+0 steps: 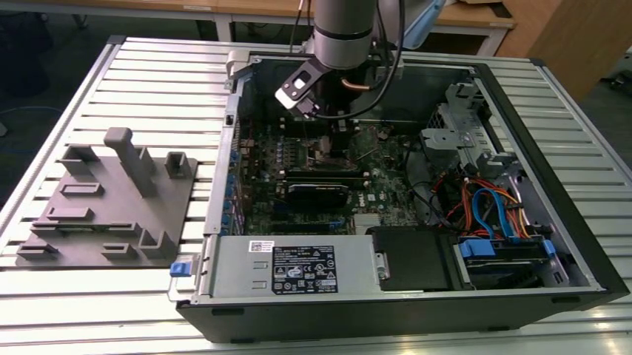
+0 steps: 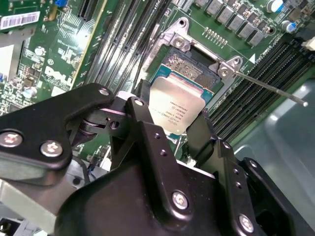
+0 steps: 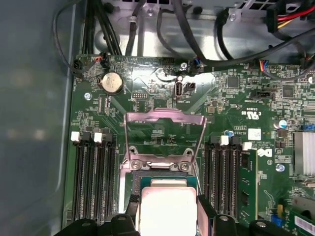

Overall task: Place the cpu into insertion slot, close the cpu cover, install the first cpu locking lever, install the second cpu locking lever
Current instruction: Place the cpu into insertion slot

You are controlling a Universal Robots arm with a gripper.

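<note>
My gripper [image 2: 172,118] is shut on the cpu [image 2: 178,104], a flat silver square held between two black fingers [image 2: 143,101]. The chip hangs just over the insertion slot [image 2: 189,66], a dark square socket with a silvery rim on the green motherboard [image 2: 74,29]. In the first wrist view the cpu [image 3: 167,206] sits between the fingers [image 3: 132,212], and beyond it the cpu cover [image 3: 165,117] stands swung up and open. A thin metal locking lever [image 2: 268,86] sticks out free beside the socket. In the exterior view the gripper [image 1: 331,137] reaches down into the open computer case [image 1: 553,185].
Long black memory slots [image 3: 93,182] flank the socket on both sides. A coin battery [image 3: 111,82] and black cables [image 3: 197,44] lie beyond the cover. A grey fixture plate [image 1: 109,200] rests on the slatted table at the exterior view's left. A power supply [image 1: 296,266] and drive cables [image 1: 493,207] fill the case's near side.
</note>
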